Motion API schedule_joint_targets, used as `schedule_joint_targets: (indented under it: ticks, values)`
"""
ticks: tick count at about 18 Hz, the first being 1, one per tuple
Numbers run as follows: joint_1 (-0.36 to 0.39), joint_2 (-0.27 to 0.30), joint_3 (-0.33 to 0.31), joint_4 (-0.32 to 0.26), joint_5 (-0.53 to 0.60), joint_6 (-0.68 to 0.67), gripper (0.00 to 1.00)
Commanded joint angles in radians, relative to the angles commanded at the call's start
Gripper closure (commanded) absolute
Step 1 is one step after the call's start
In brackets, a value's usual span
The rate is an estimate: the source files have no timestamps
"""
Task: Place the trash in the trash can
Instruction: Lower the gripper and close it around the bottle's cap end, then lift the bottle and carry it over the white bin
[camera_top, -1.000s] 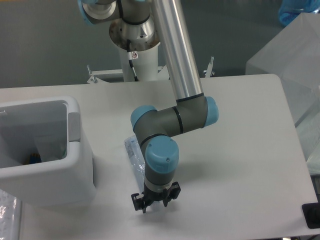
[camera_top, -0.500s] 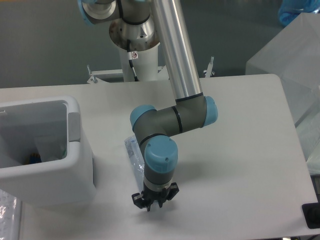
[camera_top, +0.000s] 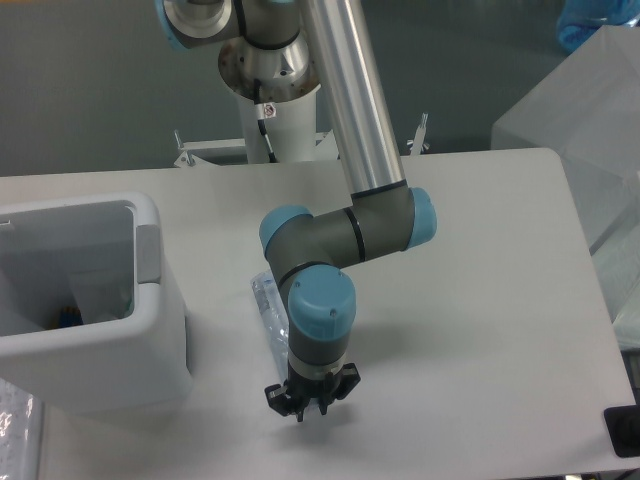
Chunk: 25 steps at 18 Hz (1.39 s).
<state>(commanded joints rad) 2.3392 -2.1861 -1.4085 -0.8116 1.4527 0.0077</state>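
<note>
Across the middle of the view a white table (camera_top: 480, 300) is spreading out, with the robot arm (camera_top: 345, 110) reaching down over it from its base at the back edge. At the left edge the trash can (camera_top: 150, 330), a boxy white bin with a thick rim and a grey panel on its right side, is sitting on the table, its open top showing something small and dark with a bluish tint at the bottom, too unclear to name. The arm's silver tube is running down to a grey elbow with blue caps, and the wrist is pointing straight down near the table's front edge. Just behind and left of the wrist, the bottle (camera_top: 266, 305), crushed, clear and bluish, is lying flat on the table, partly hidden by the wrist and well apart from the bin's opening. At the tip the gripper (camera_top: 303, 411) is hanging low over the table, its black fingers drawn close together with the bottle's clear end between them. At the bottom left corner a bit of crumpled translucent material (camera_top: 12, 420) is showing beside the bin.
</note>
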Motion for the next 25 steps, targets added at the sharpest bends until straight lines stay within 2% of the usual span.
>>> schedule_joint_targets:
  ticks: [2, 4, 6, 7, 12, 20, 25]
  values:
    - [0.031, 0.049, 0.042, 0.014, -0.009, -0.002, 0.71]
    - [0.032, 0.088, 0.071, 0.093, -0.053, -0.005, 0.71]
    - [0.029, 0.092, 0.103, 0.184, -0.090, -0.034, 0.70]
    - [0.025, 0.094, 0.130, 0.196, -0.095, -0.058, 0.70]
    - [0.014, 0.160, 0.227, 0.203, -0.144, -0.074, 0.70]
    - [-0.020, 0.293, 0.237, 0.203, -0.193, -0.074, 0.71]
    - [-0.086, 0.328, 0.227, 0.201, -0.193, -0.074, 0.71]
